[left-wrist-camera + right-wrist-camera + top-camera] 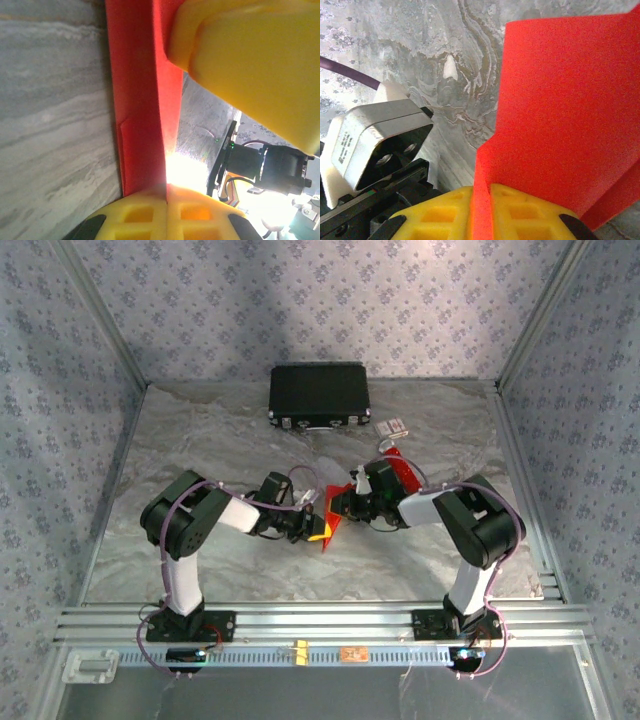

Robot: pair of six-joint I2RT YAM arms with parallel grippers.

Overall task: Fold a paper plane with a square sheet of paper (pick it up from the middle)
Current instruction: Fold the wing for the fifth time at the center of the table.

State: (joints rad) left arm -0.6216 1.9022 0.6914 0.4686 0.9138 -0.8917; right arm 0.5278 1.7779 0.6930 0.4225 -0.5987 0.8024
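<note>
The square sheet of paper (402,472) is bright red and creased, held up between both arms over the middle of the table. My left gripper (318,522) is shut on its lower end; in the left wrist view the paper (140,100) runs as a folded strip up from the pinched left gripper (167,192). A yellow finger of the right gripper (250,65) presses on the strip from the upper right. My right gripper (342,506) is shut on a fold of the paper (560,115), which rises from between the yellow pads of the right gripper (482,192).
A black case (319,395) lies at the back of the marbled table, with a small white and red item (393,425) to its right. The left arm's wrist camera housing (375,145) sits close to the right gripper. Aluminium rails (320,620) line the near edge.
</note>
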